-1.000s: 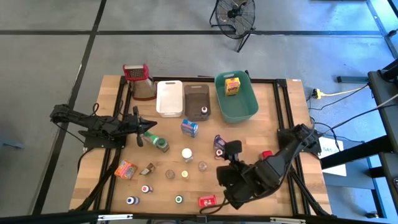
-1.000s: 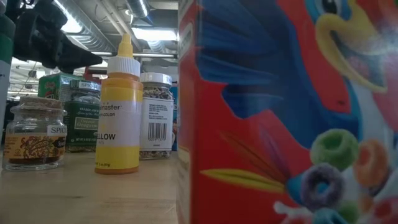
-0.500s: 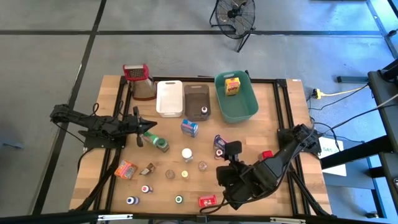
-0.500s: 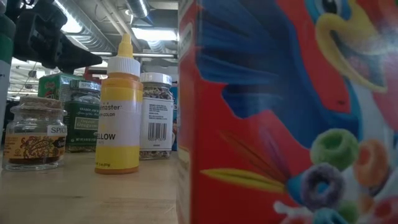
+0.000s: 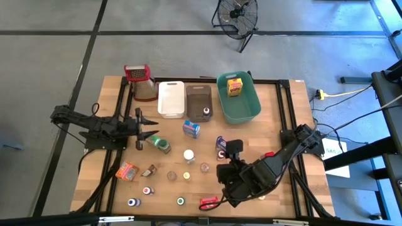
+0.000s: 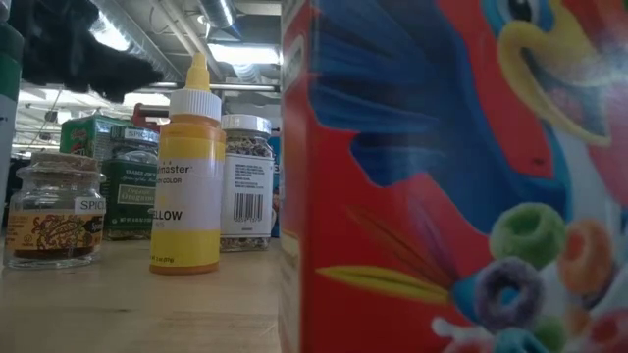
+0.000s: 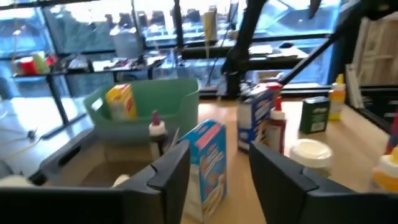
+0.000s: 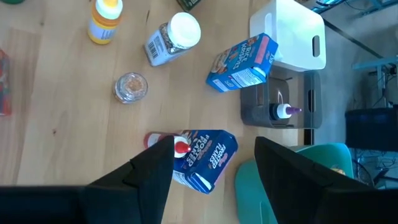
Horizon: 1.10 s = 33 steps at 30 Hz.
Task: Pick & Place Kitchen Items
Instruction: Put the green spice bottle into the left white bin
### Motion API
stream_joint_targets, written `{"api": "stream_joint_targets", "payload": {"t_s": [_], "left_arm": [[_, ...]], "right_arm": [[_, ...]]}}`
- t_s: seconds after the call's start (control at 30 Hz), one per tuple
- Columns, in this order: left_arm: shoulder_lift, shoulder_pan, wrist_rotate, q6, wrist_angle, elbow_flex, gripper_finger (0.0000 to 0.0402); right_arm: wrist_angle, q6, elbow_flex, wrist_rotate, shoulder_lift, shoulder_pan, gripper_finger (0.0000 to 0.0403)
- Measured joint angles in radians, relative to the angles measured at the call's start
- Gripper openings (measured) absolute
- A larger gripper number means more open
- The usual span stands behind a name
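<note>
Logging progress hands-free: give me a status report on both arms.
Left end effector open, beside green-capped spice bottle. Right end effector open, over blue cardboard cereal box. Small red-capped bottle crowds that box.

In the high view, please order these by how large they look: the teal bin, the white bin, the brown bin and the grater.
1. teal bin
2. white bin and brown bin: they look about alike, so I do not rank them
3. grater
</note>
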Motion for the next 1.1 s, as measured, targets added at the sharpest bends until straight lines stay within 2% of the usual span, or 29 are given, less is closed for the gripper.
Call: {"api": "stream_joint_targets", "payload": {"t_s": [0.1,0.2,0.3,0.43,0.7,0.9,1.1], "left_arm": [[0.014,0.000,0.003,-0.004,-0.013,0.057,0.0174],[0.053,0.000,0.053,-0.006,-0.044,0.113,0.0173],[0.102,0.000,0.069,0.011,0.015,0.150,0.0169],[0.131,0.000,0.061,0.098,0.110,0.164,0.0169],[0.127,0.000,0.119,0.161,0.117,0.169,0.0179],[0.127,0.000,0.125,0.147,0.125,0.169,0.0207],[0.127,0.000,0.155,0.130,0.122,0.169,0.0258]], "right_arm": [[0.000,0.002,0.000,-0.001,0.000,0.000,0.0224],[0.000,0.005,0.000,-0.003,0.000,0.000,0.0224],[0.000,0.007,0.000,-0.003,0.000,0.000,0.0224],[0.000,0.008,0.000,-0.004,0.000,0.000,0.0224],[0.000,0.008,0.000,-0.033,0.001,0.000,0.0224],[0.000,0.008,0.000,-0.033,0.001,0.000,0.0224],[0.000,0.011,0.000,-0.033,0.001,0.000,0.0225]]}}
